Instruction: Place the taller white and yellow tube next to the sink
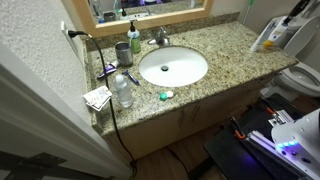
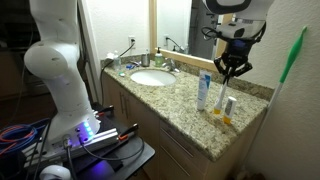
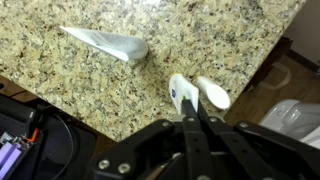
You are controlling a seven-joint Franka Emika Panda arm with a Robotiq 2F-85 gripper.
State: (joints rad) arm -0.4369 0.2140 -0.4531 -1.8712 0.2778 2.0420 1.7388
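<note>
In an exterior view, one sink (image 2: 150,78) lay at ten o'clock, well apart from two upright tubes. The taller tube (image 2: 203,90) stood first, with the shorter tube (image 2: 227,106) just beside it at three o'clock. Their print was unreadable. The gripper (image 2: 232,70) hung at twelve o'clock above the shorter tube, jaws pinched narrow and holding a white tube with a yellow cap.

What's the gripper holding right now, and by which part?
A white tube with a yellow cap, by its upper end, it seems: the gripper hangs with its fingers drawn together just above the shorter tube, next to the taller tube, apparently touching neither.
</note>
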